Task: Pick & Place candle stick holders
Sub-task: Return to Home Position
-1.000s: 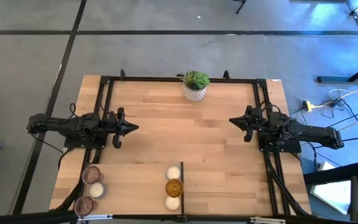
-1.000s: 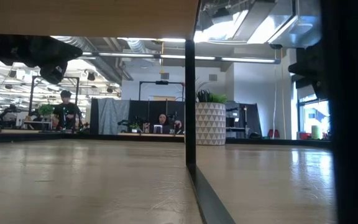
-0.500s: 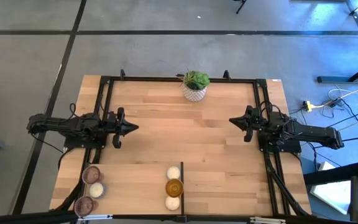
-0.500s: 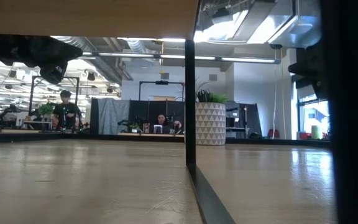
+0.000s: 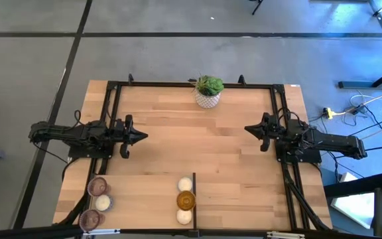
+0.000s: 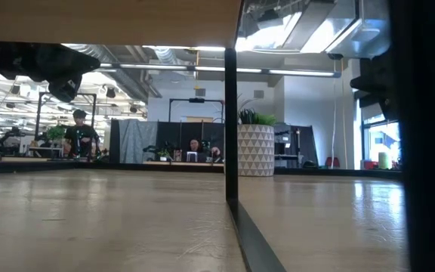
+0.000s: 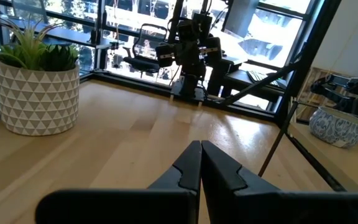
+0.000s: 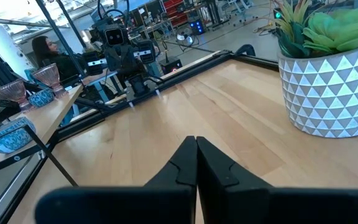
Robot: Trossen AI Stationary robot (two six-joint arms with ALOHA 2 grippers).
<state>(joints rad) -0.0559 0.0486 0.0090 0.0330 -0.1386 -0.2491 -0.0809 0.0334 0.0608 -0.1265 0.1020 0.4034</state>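
On the near edge, a raised shelf [image 5: 144, 192] of pale wood carries six small round holders in two rows. At its left end a pink glass cup [image 5: 91, 218] stands nearest. A pale cup [image 5: 103, 201] with a blue pattern on its side is close behind it, and a second pink glass cup [image 5: 97, 186] is farthest. At the middle of the shelf, just left of a thin black bar [image 5: 194, 192], three more sit in a tight line. These are a white cup [image 5: 185, 216], an amber glass cup [image 5: 186, 199] and another white cup [image 5: 186, 184].

Farther in lies the table [image 5: 197, 149], smooth light planks edged by a black metal frame [image 5: 191, 84]. The left gripper [image 5: 141, 137] hangs over the table's left side and the right gripper [image 5: 247, 129] over its right side. Their tips point toward each other and are well apart. Each has its two dark, tapered fingers pressed flat together and grips nothing.

At the middle of the far edge stands a white pot [image 5: 207, 100] with a grey triangle pattern, holding a spiky green plant [image 5: 209, 84].

Beyond the table, in the low view, a person [image 6: 79, 136] in a dark top stands in the room.
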